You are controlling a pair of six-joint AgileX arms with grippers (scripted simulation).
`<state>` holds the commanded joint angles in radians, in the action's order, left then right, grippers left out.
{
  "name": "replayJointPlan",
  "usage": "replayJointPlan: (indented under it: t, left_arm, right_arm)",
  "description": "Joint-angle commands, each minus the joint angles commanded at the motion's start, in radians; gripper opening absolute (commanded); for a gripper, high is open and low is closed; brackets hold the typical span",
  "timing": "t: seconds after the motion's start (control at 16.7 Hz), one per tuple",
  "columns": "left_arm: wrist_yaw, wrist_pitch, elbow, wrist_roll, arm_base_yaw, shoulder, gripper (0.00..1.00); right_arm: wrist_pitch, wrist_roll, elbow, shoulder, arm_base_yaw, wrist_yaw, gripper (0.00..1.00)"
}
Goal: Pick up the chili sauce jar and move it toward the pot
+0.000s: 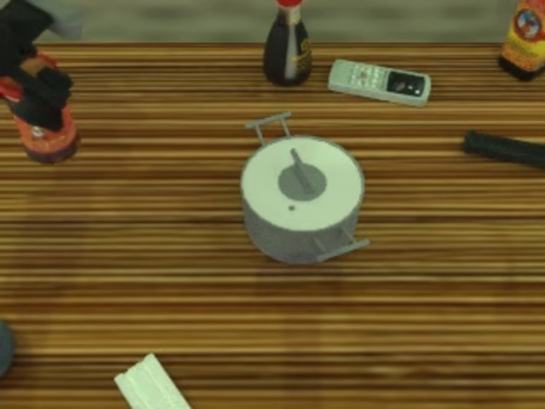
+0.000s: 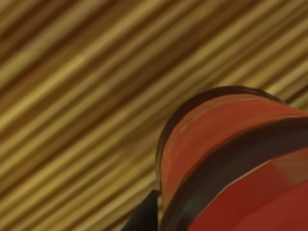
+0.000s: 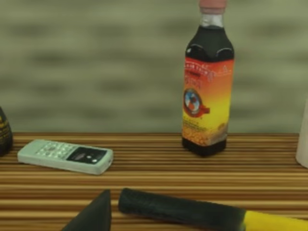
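Observation:
The chili sauce jar point(image 1: 47, 141), orange-red with a red lid, stands at the table's far left. My left gripper point(image 1: 36, 89) is down over its top, black fingers on either side of the lid. In the left wrist view the jar point(image 2: 226, 159) fills the lower right of the frame, and one fingertip point(image 2: 144, 216) sits beside its wall with a thin gap, so the gripper is open. The grey pot point(image 1: 300, 200) with a white lid stands at the table's centre, well right of the jar. My right gripper point(image 3: 137, 225) is out of the top view and open; one fingertip point(image 3: 96, 214) shows.
A dark soy-sauce bottle point(image 1: 287, 43), a white remote point(image 1: 380, 82) and a yellow-labelled bottle point(image 1: 524, 38) line the far edge. A black hammer handle point(image 1: 504, 147) lies at the right. A white packet point(image 1: 152, 388) lies at the near edge.

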<state>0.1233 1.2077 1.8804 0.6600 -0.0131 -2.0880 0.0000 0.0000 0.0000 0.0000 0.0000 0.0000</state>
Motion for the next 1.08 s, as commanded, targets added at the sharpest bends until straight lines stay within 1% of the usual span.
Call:
replayJointPlan:
  t: [0.18,0.6,0.72,0.9,1.08]
  left_arm:
    - [-0.034,-0.053,-0.064,-0.159,-0.054,0.018,0.0]
    - [-0.145,-0.232,-0.273,-0.71,-0.221,0.094,0.0]
    - [-0.174,-0.278,-0.331,-0.836,-0.263,0.115,0.0]
    - [-0.203,-0.324,-0.392,-0.947,-0.306,0.135,0.0]
    - [-0.208,-0.333,-0.404,-0.967,-0.314,0.139,0.0]
  right_arm:
    - [0.0,0.0,0.0,0.0,0.0,0.0,1.0]
    - [0.0,0.0,0.0,0.0,0.0,0.0,1.0]
    - [0.0,0.0,0.0,0.0,0.0,0.0,1.0]
    - [0.0,0.0,0.0,0.0,0.0,0.0,1.0]
    - [0.0,0.0,0.0,0.0,0.0,0.0,1.0]
